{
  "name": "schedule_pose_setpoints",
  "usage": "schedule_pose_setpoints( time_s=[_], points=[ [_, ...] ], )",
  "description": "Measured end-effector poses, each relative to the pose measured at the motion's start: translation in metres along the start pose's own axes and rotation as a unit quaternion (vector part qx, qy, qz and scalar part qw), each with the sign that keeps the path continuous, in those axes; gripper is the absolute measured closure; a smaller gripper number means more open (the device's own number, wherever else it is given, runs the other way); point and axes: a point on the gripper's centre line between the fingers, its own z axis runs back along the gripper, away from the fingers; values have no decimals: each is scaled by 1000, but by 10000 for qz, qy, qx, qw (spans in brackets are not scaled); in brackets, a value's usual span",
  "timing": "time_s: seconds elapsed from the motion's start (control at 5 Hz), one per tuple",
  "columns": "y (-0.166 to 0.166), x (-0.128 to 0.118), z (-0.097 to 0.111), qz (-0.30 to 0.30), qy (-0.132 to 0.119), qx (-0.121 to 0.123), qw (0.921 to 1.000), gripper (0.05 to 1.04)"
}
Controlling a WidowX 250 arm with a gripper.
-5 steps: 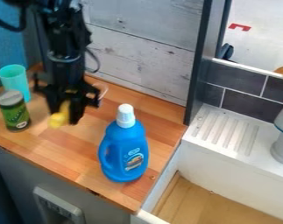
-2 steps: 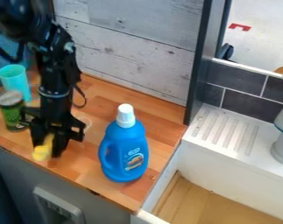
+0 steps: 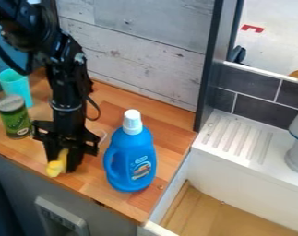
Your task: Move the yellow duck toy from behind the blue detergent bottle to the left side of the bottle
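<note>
The gripper pinches a yellow object between its fingers, apparently to set it down, near the upright blue bottle on the worktop

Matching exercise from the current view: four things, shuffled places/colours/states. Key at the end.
1. Yellow object
2. Bottle
3. Can
4. Cup

A. Turquoise, behind the item with the green label
B. Upright, blue with a white cap
C. Held in the gripper
D. Upright, green label

Pairs: 1-C, 2-B, 3-D, 4-A
</note>
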Motion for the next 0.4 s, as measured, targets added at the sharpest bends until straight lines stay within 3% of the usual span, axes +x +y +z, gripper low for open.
schedule_pose_setpoints(
  time_s=[0.2,0.4],
  points=[
    [-1,-4,5,386,127,102,9991,267],
    [0,4,48,561,-664,11,9962,78]
  ],
)
